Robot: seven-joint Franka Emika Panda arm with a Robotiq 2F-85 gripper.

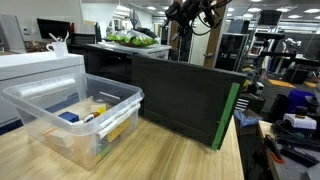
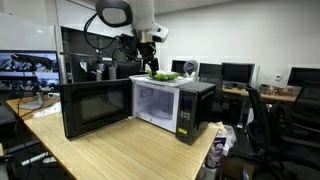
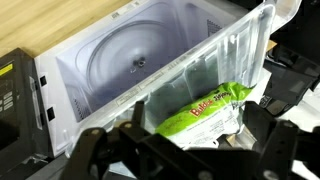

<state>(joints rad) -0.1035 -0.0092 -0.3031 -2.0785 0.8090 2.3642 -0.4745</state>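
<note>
**One packet, jaws wide**

One green plastic packet with a pink label lies on top of the one black microwave oven, whose door is open. The gripper hovers just above the packet, jaws spread wide and empty. One clear plastic bin stands on the table.

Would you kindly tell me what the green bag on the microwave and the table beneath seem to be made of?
The bag looks like thin glossy plastic film: it crinkles, catches the light and has green printed on it. The table seems to be pale, matt wood or wood-look laminate: faint grain lines run along it; which of the two I cannot tell.
</note>
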